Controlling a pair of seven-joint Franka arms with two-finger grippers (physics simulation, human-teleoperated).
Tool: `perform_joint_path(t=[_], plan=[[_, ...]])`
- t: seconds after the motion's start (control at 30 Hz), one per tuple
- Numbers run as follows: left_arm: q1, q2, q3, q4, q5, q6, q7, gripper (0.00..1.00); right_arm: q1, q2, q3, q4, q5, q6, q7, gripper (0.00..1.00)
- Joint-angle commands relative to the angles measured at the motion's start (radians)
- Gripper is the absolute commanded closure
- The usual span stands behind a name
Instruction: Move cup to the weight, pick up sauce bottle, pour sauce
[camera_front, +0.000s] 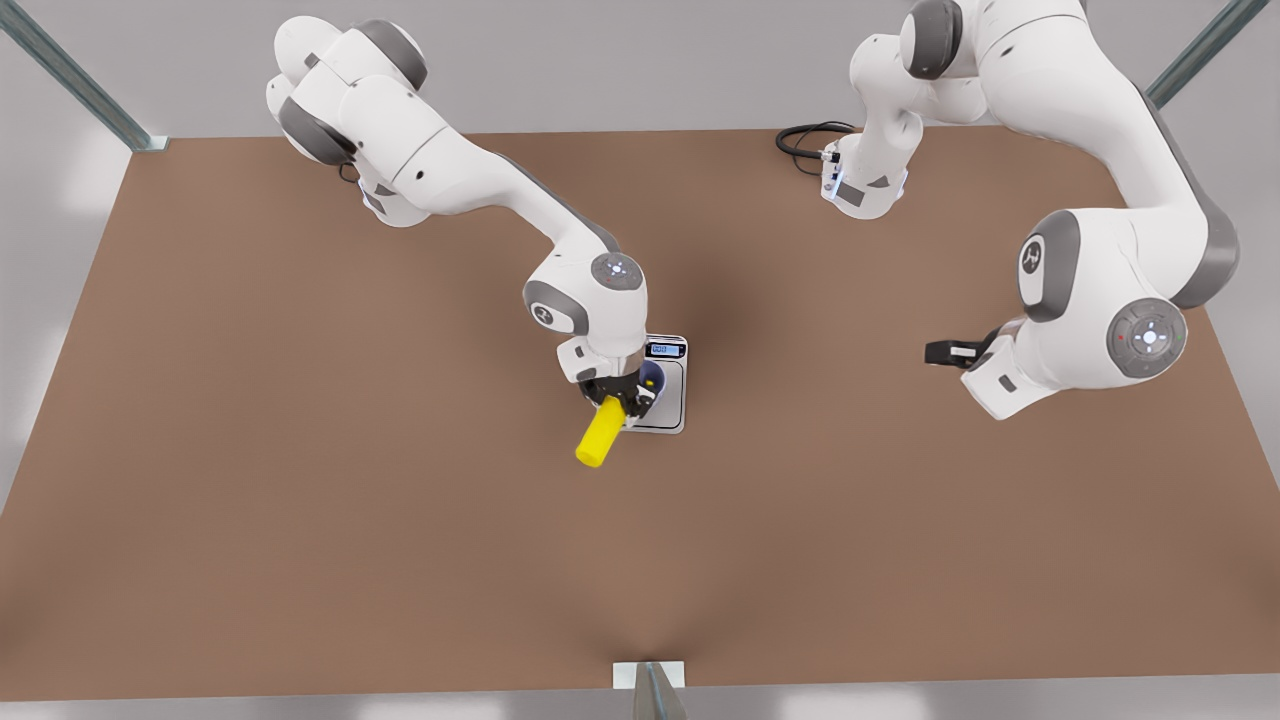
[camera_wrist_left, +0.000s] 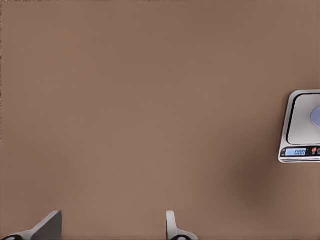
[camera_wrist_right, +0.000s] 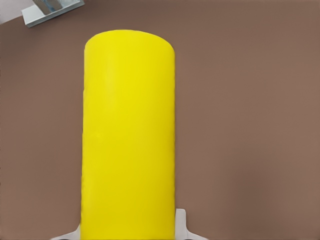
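The right gripper (camera_front: 618, 402) hangs over the weight (camera_front: 668, 392) with its fingers (camera_wrist_right: 181, 226) clamped on the sauce bottle (camera_front: 600, 436), and the bottle is tipped over hard, its flat base swinging out away from the scale while the gripped end points in toward the cup (camera_front: 651, 377). The cup sits on the grey plate directly beneath the tool, mostly masked by it. In the right wrist view the bottle (camera_wrist_right: 129, 135) runs straight out from between the pads as a smooth yellow cylinder. It looks light and slick, likely a squeezable plastic wall, so a hold low on the straight body, square across it, seems the safe place; too hard a pinch could dent it. The left gripper (camera_wrist_left: 112, 227) waits well off to the side, jaws spread wide and empty over bare table (camera_wrist_left: 140, 100), the scale's corner and display far from its fingertips. The count: one cup, one scale, one bottle, two arms
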Motion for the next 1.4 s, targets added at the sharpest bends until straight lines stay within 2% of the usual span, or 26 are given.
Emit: perform_joint_path(t=[0.0, 0.1, 0.27, 0.4, 0.47, 0.67, 0.73, 0.77, 0.83, 1.07, 1.17, 1.23, 1.37], plan=[[0.000, 0.000, 0.000, 0.000, 0.000, 0.000, 0.000, 0.00, 0.000, 0.000, 0.000, 0.001, 0.000, -0.004, 0.000, 0.54], [0.000, -0.002, 0.000, 0.002, 0.000, 0.000, 0.000, 0.00, -0.003, -0.020, 0.000, 0.011, 0.019, -0.005, 0.003, 0.54], [0.000, -0.007, 0.002, 0.002, 0.000, 0.000, -0.003, 0.00, -0.070, -0.086, 0.005, 0.007, 0.190, -0.004, -0.003, 0.54], [0.000, -0.010, 0.002, 0.000, 0.000, -0.003, 0.000, 0.00, -0.248, -0.146, 0.112, -0.035, 0.350, -0.011, -0.012, 0.54], [0.000, -0.011, 0.000, 0.000, 0.000, -0.008, -0.002, 0.00, -0.274, -0.189, 0.103, -0.059, 0.493, -0.008, -0.027, 0.54], [0.000, -0.088, 0.003, 0.003, 0.000, -0.068, 0.003, 0.00, -0.342, -0.256, -0.015, -0.104, 0.921, -0.041, -0.208, 0.51], [0.000, -0.079, 0.003, -0.002, 0.002, -0.068, 0.001, 0.00, -0.356, -0.281, -0.118, -0.153, 1.174, -0.056, -0.386, 0.52], [0.000, -0.077, 0.003, -0.002, 0.002, -0.066, 0.000, 0.00, -0.371, -0.284, -0.135, -0.159, 1.221, -0.082, -0.435, 0.55], [0.000, -0.077, 0.003, -0.003, 0.005, -0.068, 0.000, 0.00, -0.402, -0.282, -0.178, -0.179, 1.330, -0.114, -0.518, 0.55], [0.000, -0.071, 0.011, -0.003, 0.005, -0.066, -0.011, 0.00, -0.414, -0.282, -0.439, -0.302, 1.718, -0.356, -0.799, 0.55], [0.000, -0.065, 0.011, -0.003, 0.027, -0.065, -0.011, 0.00, -0.463, -0.308, -0.454, -0.325, 1.766, -0.522, -0.800, 0.55], [0.000, -0.059, 0.011, -0.003, 0.027, -0.065, -0.014, 0.00, -0.463, -0.386, -0.454, -0.430, 1.812, -0.524, -0.823, 0.55], [0.000, -0.054, 0.011, -0.003, 0.027, -0.066, -0.014, 0.00, -0.486, -0.446, -0.454, -0.578, 1.902, -0.538, -0.839, 0.55]])
